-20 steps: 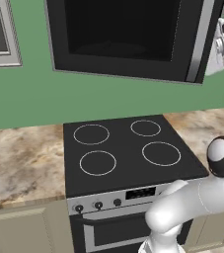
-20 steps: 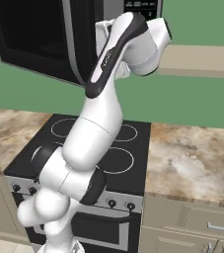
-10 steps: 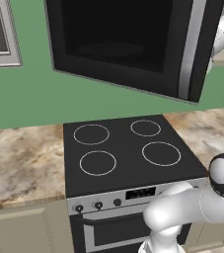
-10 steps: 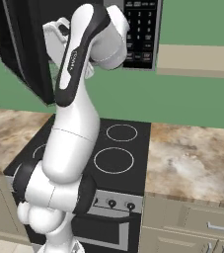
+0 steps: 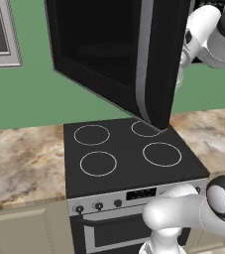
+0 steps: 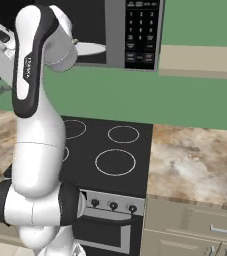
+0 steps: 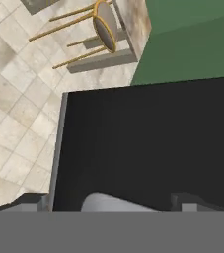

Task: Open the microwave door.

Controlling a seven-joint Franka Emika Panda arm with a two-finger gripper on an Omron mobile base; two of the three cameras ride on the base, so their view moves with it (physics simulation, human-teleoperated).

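Left base view: the microwave door (image 5: 129, 59) stands swung well out from the microwave (image 5: 213, 15), over the far part of the stove (image 5: 129, 158); its silver handle (image 5: 142, 59) runs down the free edge.
Door position: upper middle of the scene, hinged at the left, free edge toward the near right.
Right base view: the microwave (image 6: 130, 32) is open, keypad (image 6: 142, 32) on its right, white turntable plate (image 6: 90, 48) inside.
Arm: reaches up at the left; the hand sits behind the door's free edge.
Hand view: the door's black face (image 7: 153, 143) is close ahead, a stool (image 7: 101, 22) on tiled floor (image 7: 15, 99) beyond.
Jaws: open; the fingertips stand wide apart.
Counter: marble counter (image 6: 195, 165) right of the stove.
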